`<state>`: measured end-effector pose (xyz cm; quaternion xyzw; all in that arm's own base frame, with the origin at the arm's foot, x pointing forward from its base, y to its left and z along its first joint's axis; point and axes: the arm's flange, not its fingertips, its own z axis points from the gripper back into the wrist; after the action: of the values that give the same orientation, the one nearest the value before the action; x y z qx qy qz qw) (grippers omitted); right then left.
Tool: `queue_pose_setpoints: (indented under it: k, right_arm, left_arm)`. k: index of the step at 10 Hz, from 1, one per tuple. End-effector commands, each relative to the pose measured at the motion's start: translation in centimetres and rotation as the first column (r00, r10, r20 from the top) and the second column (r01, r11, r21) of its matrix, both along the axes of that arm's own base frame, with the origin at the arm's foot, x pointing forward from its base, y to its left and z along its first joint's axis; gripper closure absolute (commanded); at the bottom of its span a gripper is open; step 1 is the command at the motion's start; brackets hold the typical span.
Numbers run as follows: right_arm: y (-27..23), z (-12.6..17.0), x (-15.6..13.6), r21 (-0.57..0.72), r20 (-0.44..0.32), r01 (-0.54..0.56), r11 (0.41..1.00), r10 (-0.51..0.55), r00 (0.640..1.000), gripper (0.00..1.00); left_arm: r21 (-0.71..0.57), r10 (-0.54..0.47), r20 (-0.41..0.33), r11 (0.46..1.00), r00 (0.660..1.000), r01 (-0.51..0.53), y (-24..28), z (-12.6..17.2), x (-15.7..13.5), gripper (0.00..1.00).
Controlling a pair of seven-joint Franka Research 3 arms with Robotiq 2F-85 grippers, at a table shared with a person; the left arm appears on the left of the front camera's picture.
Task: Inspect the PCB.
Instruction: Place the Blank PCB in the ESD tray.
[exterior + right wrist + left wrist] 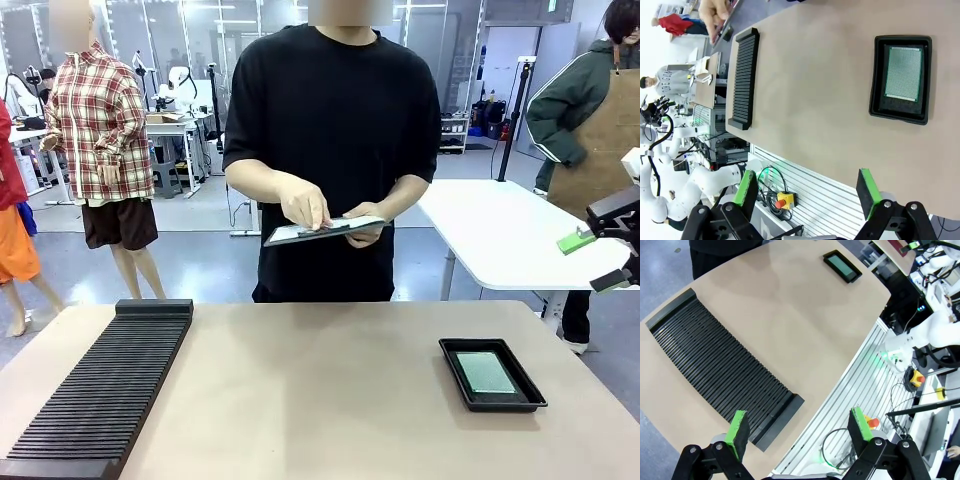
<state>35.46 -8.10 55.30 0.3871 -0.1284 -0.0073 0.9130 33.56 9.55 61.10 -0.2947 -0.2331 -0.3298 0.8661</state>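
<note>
The desk spans the front view, its tan top bare across the middle. At about eight o'clock on it lies a long black ribbed rack, running from the near left corner toward the far side. Behind the desk at twelve o'clock stands a person in a black shirt, holding a clipboard with a white sheet in both hands at waist height. At about four o'clock on the desk sits a black tray, and the PCB lies flat inside it, green with a fine pale dotted surface, well apart from the rack. In the right wrist view the PCB shows at two o'clock, inside the tray's rim. The right gripper hangs at the three o'clock edge above the desk, jaws spread wide and holding nothing. The left gripper hangs over the rack's near end, jaws likewise wide apart and empty.
</note>
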Motion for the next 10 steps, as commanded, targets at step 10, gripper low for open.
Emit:
queue_pose_setpoints:
  k: [10]
  right_arm:
    - [0.02, 0.33, 0.11, -0.001, -0.010, 0.002, 1.000, -0.002, 1.000, 0.00]
  left_arm:
    - [0.022, 0.013, -0.013, 1.000, 1.000, -0.013, -0.04, 0.34, 0.20, 0.00]
